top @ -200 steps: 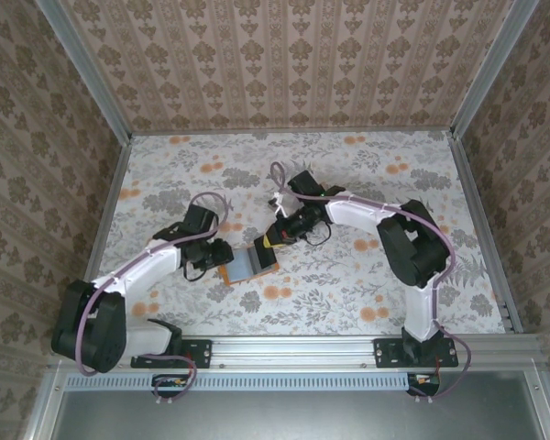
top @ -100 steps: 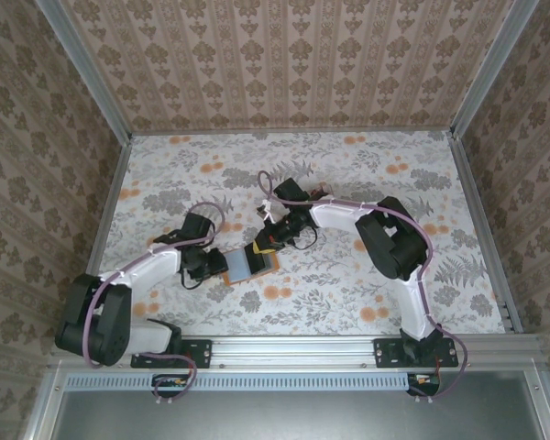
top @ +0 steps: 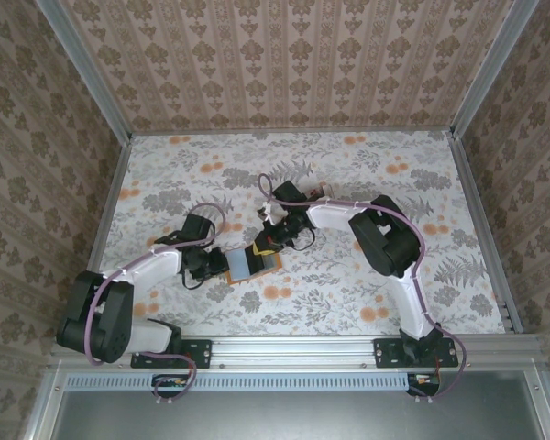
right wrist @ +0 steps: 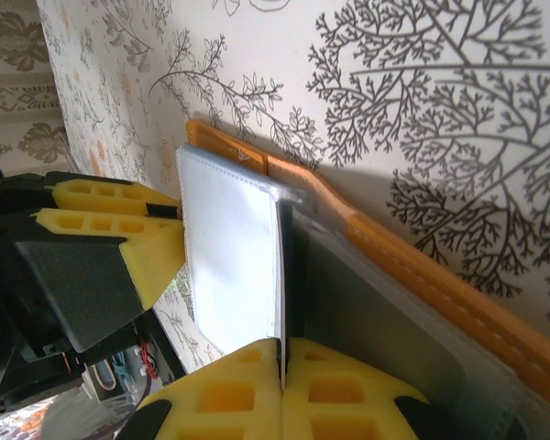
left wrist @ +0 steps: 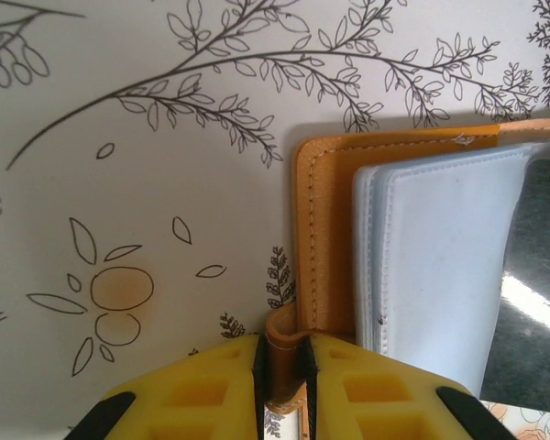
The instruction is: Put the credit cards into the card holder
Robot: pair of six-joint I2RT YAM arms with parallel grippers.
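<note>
Stitched orange leather card holder (left wrist: pixel 323 229) on the floral bench (left wrist: pixel 119 137): left claw (left wrist: pixel 284 353), at its 9 o'clock, pinches its tab; right claw (right wrist: pixel 281 353), at 1 o'clock, is clamped on a thin, pale stitched sleeve (right wrist: pixel 229 247).

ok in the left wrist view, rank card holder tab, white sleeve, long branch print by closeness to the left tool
1. card holder tab, pinched in the left tool
2. white sleeve, to the right
3. long branch print, across the top

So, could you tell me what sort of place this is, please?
Probably a robot test cell, not a home: wallpapered walls held in a metal frame, a floral table, and a left arm and right arm bolted to a rail.
</note>
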